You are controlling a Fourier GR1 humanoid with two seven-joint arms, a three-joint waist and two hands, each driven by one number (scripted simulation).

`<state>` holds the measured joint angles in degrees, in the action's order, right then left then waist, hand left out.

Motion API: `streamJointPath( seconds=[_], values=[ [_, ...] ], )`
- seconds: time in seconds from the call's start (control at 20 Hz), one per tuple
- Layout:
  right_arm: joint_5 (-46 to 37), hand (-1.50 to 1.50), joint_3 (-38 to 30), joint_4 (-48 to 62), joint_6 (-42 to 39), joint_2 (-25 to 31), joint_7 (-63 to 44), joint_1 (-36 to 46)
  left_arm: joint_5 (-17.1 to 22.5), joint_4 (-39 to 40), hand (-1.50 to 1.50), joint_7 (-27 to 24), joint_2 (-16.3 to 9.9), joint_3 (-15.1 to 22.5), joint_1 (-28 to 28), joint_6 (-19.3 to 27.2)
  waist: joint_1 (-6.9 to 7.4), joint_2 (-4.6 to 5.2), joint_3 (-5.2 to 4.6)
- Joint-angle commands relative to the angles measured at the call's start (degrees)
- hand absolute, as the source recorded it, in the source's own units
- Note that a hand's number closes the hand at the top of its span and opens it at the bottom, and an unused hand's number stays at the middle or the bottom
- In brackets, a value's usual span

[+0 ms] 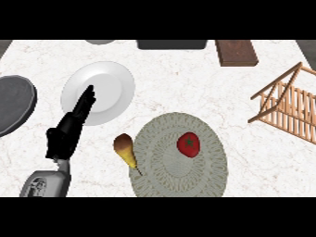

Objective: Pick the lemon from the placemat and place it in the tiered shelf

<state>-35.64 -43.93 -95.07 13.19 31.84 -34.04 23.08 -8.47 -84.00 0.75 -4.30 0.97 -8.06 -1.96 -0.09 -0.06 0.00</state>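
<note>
On the round woven placemat [179, 157], near centre of the surface, lay a red round fruit [189, 144] with a small green mark on top; it looked like a tomato, and no yellow lemon showed on the mat. The fruit sat on the mat's far half, slightly right of the mat's middle. A pear [125, 148], yellow-brown, lay just beside the mat's left edge, stem pointing to the near side.

The left hand [70, 129] came in from the near left on a grey forearm. Its fingers were straight and held together, pointing far and slightly right, with the tips over the middle of a white plate [109, 83]. It held nothing. It stood well apart from the red fruit, left of the pear. The right hand did not show.

The tiered shelf [293, 109], made of wooden slats, stood at the right edge, tilted in view, well apart from the mat.

The surface [187, 83] was pale marble. A dark grey pan [6, 106] lay at the left edge. At the far edge were a brown wooden board [236, 52] and a dark tray [172, 44].
</note>
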Motion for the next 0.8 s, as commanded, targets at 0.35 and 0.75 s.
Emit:
streamJointPath(
  seconds=[0.35, 0.75],
  values=[
    [7.8, -1.50, -12.7, -9.0, 3.0, 6.7, -11.3, 3.5, -0.8, 1.2, 0.00, 0.6, 1.1, 0.2, -0.9, 1.1, -0.78, -0.24, -0.05],
    [19.6, -1.50, -30.3, -7.7, -12.8, 13.3, -20.0, -8.4, -0.9, -0.8, 0.00, 0.0, 0.2, -0.2, 1.9, 1.2, -2.13, -0.56, 0.03]
  ],
)
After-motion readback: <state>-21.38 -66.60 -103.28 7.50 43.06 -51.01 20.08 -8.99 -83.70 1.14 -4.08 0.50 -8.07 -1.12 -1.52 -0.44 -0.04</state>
